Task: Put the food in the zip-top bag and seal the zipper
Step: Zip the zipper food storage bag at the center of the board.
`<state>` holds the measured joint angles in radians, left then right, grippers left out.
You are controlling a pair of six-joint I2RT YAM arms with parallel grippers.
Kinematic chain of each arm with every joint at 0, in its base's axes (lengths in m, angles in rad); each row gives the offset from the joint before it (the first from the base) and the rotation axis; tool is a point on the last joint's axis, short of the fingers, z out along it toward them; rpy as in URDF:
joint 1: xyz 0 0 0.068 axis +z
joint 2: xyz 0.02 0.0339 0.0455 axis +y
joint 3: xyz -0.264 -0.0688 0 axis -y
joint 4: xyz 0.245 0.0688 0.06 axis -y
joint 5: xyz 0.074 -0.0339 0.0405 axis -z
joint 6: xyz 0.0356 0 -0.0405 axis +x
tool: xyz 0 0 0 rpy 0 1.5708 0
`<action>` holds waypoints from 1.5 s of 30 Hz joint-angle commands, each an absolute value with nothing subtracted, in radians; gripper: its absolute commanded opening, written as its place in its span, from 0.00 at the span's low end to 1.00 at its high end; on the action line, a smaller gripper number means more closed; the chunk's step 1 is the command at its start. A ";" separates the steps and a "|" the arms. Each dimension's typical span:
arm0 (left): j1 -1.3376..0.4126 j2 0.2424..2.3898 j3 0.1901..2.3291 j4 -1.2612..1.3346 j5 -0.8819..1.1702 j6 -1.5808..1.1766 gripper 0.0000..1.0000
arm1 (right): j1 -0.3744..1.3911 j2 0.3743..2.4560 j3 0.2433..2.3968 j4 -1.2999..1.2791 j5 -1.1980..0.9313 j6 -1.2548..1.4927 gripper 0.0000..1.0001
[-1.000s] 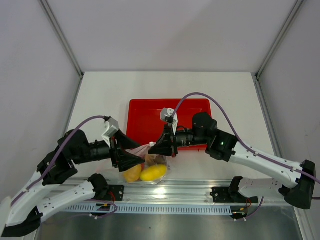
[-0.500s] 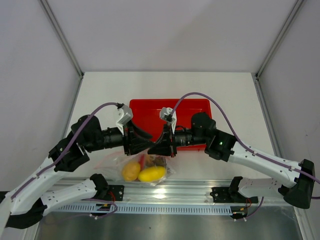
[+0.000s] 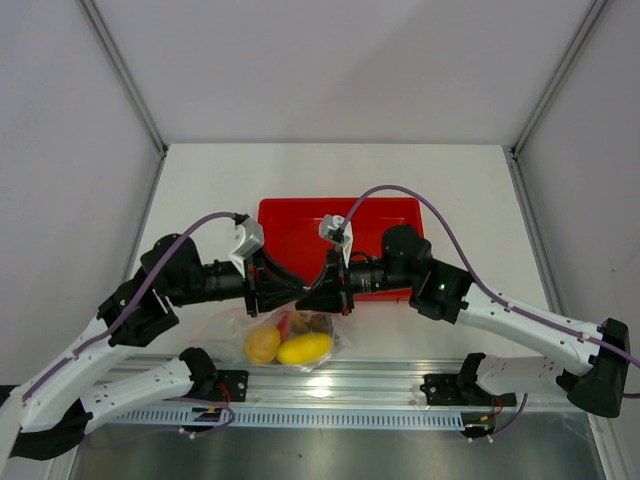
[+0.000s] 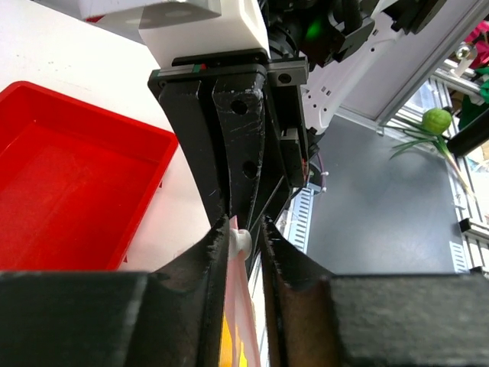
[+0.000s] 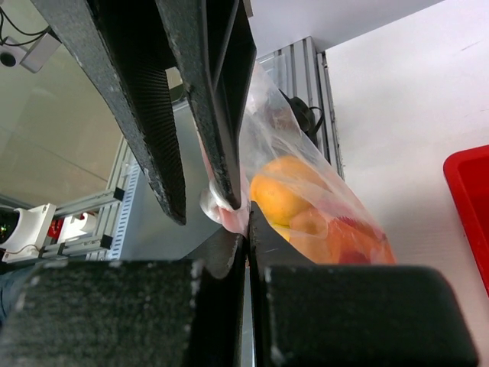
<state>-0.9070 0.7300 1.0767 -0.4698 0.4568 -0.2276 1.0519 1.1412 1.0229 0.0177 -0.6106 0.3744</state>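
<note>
We see food [image 3: 290, 345] inside zip-top bag [image 5: 279, 107]; right gripper [image 5: 246, 228] clamps zipper [image 4: 235, 275], left gripper [image 4: 246, 228] straddles it, jaws apart; sealing looks unfinished.

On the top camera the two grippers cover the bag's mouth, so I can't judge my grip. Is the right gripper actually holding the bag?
Observer: Yes. The right wrist camera shows the right gripper shut on the pink strip along the mouth of the bag.
Operator: And the left one, has it clamped too?
Observer: No. On the left wrist camera the left gripper is open. Its fingers sit on either side of the strip, with a gap between them.
</note>
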 commanded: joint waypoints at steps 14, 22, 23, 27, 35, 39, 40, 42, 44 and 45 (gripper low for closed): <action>-0.911 0.715 1.049 -0.462 0.459 -0.236 0.27 | 1.040 1.115 1.058 0.064 -0.614 0.408 0.00; -0.911 0.723 1.057 -0.495 0.422 -0.256 0.01 | 1.040 1.091 1.005 0.149 -0.543 0.468 0.00; -0.911 0.723 1.055 -0.499 0.422 -0.258 0.01 | 1.040 1.080 0.997 0.159 -0.532 0.475 0.00; -0.911 0.715 1.043 -0.505 0.417 -0.265 0.01 | 1.040 1.060 0.968 0.221 -0.470 0.531 0.00; -0.911 0.701 1.022 -0.518 0.405 -0.276 0.01 | 1.037 1.039 0.927 0.279 -0.362 0.603 0.00; -0.911 0.689 1.015 -0.534 0.396 -0.279 0.01 | 1.022 1.020 0.913 0.296 -0.348 0.623 0.00; -0.911 0.684 1.014 -0.537 0.396 -0.279 0.01 | 1.017 1.016 0.914 0.296 -0.350 0.629 0.00; -0.911 0.678 1.015 -0.545 0.391 -0.281 0.00 | 1.012 1.012 0.913 0.296 -0.344 0.634 0.00; -0.911 0.672 1.019 -0.557 0.387 -0.281 0.01 | 1.011 1.009 0.913 0.296 -0.341 0.635 0.00; -0.911 0.670 1.017 -0.558 0.387 -0.279 0.01 | 1.009 1.012 0.917 0.301 -0.363 0.635 0.00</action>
<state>-0.9066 0.6903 1.0264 -0.4782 0.3687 -0.2619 1.0348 1.0538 0.8974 0.1703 -0.4152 0.6170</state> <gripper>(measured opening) 0.037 0.003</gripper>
